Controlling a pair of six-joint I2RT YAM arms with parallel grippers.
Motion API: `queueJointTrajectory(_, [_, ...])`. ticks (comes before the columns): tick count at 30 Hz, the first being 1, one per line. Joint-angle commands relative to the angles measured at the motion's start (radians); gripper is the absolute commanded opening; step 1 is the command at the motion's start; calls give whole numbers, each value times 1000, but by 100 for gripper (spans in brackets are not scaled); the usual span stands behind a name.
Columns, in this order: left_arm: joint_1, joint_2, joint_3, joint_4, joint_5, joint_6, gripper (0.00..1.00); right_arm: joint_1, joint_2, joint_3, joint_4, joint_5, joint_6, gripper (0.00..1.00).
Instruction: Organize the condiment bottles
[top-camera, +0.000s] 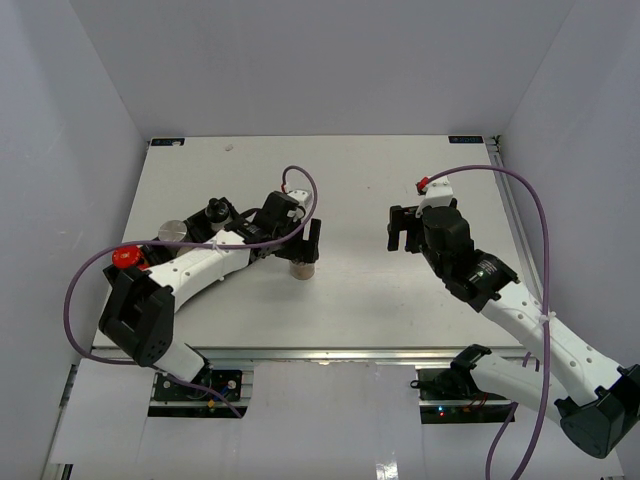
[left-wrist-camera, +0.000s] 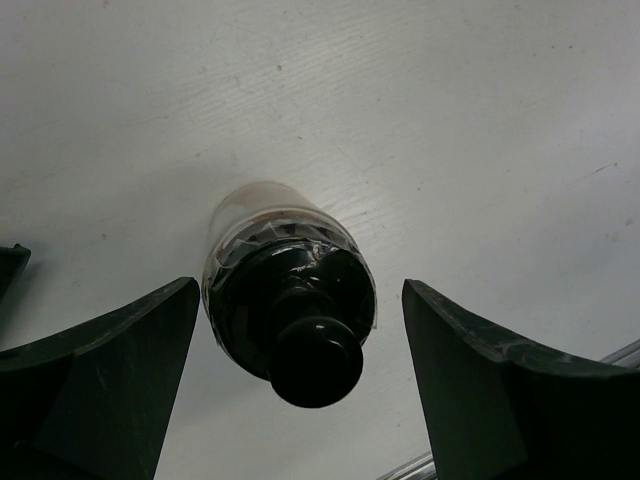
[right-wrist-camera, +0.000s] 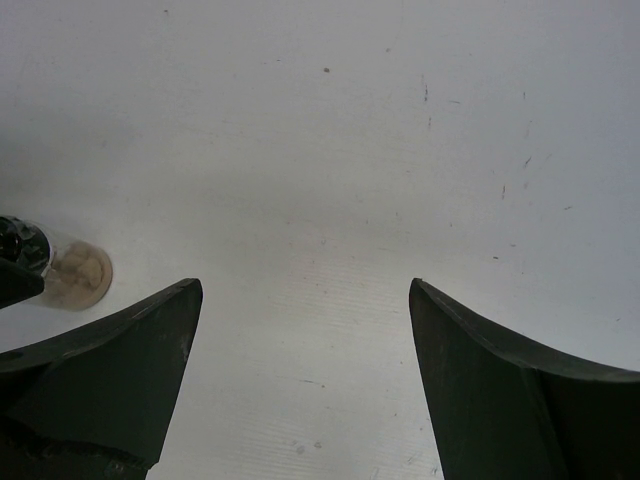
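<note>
**Black-capped jar stands between the spread fingers of the left tool**

From above, the left tool covers most of the black-capped spice jar; only its pale tan lower part shows on the desk. In the left wrist view the black-capped spice jar stands upright on the desk, its knobbed cap toward the camera and its base hidden behind its own body. The left tool is released, one finger on each side. The right-hand finger is clearly apart from the glass; the left-hand one is just beside it, and contact cannot be told.

Along the left arm stand a red-capped jar, a silvery-capped jar and a dark-capped jar, each partly hidden by the arm.

The right tool is released and empty over bare desk, well apart from the jars. Its wrist view cuts the black-capped spice jar off at the left edge.
</note>
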Motion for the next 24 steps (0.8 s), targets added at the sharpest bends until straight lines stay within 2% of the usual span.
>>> queueJointTrajectory(1, [-21,14,25,-25,-103,-22,91,-7,-20,0,44,12,-13,90])
queueJointTrajectory(9, [-43,45,46,-49,-130,-22,78,-9,-20,-3,49,9,-11,90])
queueJointTrajectory(12, [-48,44,57,-64,-160,-31,56,-11,-22,0,48,8,-11,90])
queueJointTrajectory(18, [-48,16,123,-124,-264,-63,5,-11,-19,2,45,2,-14,90])
queueJointTrajectory(19, [-48,8,140,-144,-293,-70,0,-11,-18,4,43,1,-15,90])
queueJointTrajectory(24, [-39,-46,241,-216,-408,-78,0,-11,-23,17,36,-1,-17,90])
